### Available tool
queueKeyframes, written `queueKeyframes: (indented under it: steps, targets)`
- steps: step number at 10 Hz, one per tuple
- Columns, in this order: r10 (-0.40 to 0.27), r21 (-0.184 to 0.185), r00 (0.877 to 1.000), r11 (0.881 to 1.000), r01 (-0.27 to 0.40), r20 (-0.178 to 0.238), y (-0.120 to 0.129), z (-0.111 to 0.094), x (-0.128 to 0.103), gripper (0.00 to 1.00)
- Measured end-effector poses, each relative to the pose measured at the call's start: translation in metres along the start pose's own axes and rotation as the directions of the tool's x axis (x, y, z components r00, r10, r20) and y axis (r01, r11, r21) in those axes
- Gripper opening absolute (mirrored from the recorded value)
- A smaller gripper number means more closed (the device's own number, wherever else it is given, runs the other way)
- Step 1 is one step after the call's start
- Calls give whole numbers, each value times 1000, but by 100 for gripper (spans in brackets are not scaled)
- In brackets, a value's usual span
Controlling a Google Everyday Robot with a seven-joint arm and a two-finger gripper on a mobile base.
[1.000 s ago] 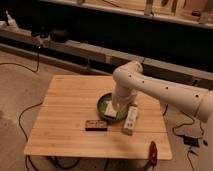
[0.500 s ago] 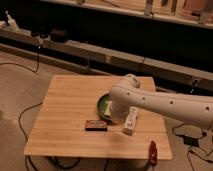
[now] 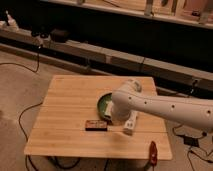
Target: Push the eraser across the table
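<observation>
The table [image 3: 67, 102] is bare wood across its left half, open from the eraser [image 3: 96, 124] leftward. Centre-right is crowded: green bowl [image 3: 103, 103], white object [image 3: 131, 123] and the arm, with the gripper [image 3: 115, 116] low beside the bowl. A red-handled tool [image 3: 153, 152] hangs at the lower-right edge.

A dim robotics lab or workshop; black cables [image 3: 38, 56] trail over a bare grey floor [image 3: 20, 85]; long low benches [image 3: 90, 50] run along the back wall; a plain wooden tabletop [image 3: 65, 100] stands alone; a white robot arm [image 3: 170, 107] reaches over it, its gripper [image 3: 114, 119] low near the tabletop's middle.
</observation>
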Motion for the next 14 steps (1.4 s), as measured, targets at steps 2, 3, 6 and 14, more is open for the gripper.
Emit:
queueKeyframes:
  steps: [2,3,6,14]
  targets:
    - [21,24,1000,999,-21,0,9,14,-4,5]
    - [28,42,1000,999,-28,2,12,21,-6,5]
    - [34,64,999,997,-36,35,18,45,-11,5]
    - [-58,43,998,997,57,25,-9,84,3,5]
